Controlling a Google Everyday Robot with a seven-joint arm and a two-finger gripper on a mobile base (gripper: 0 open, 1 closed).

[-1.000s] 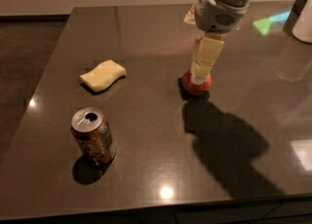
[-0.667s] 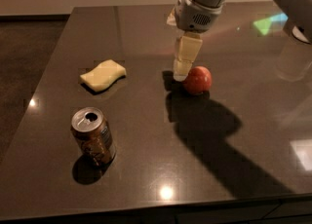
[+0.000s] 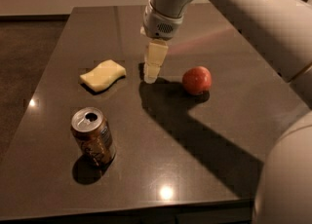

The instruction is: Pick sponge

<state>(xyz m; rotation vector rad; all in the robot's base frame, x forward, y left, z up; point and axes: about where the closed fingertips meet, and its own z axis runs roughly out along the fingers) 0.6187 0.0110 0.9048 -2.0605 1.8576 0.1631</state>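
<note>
Gripper (image 3: 150,78) hung low over the table (image 3: 48,135), just right of the sponge (image 3: 103,75) and apart from it; I could not tell whether it was open or closed. The sponge lay flat at left, ungrasped, so I judged the whole pick left to do.

on table (image 3: 146,169): sponge (image 3: 103,75) left, apple (image 3: 197,80) right | pincer (image 3: 150,78) between them | can (image 3: 93,136) in front of sponge

The gripper (image 3: 150,77) hangs above the table (image 3: 48,169) centre, between sponge (image 3: 103,75) and red apple (image 3: 197,80); an opened can (image 3: 92,136) stands near the front-left corner.
</note>
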